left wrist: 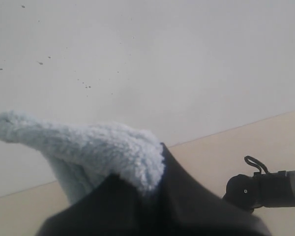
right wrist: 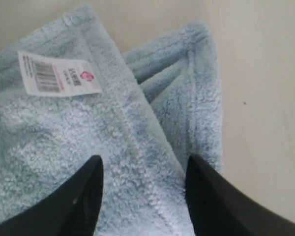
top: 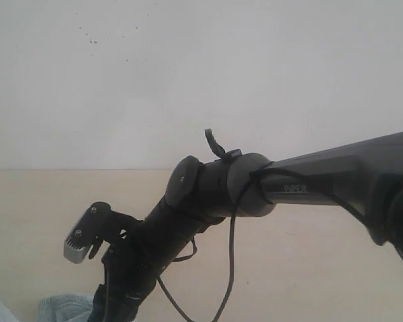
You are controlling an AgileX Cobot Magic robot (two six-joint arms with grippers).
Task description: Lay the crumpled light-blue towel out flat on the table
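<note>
In the right wrist view the light-blue towel (right wrist: 49, 142) lies on the beige table (right wrist: 265, 98), folded over itself, its hemmed corner and white barcode label (right wrist: 59, 73) showing. My right gripper (right wrist: 145, 160) hovers open just above it, one finger on each side of a hem. In the left wrist view a fluffy fold of the towel (left wrist: 103, 145) sticks up from between the dark fingers (left wrist: 196, 201) of my left gripper (left wrist: 155, 184), which is shut on it and raised off the table (left wrist: 246, 147). The exterior view shows only a bit of towel (top: 60, 308) at the bottom left.
My right arm (top: 309, 184) crosses the exterior view from the right and bends down toward the bottom left. A white wall (top: 188, 80) stands behind the table (top: 309, 255). The right arm's elbow (left wrist: 265, 189) shows in the left wrist view.
</note>
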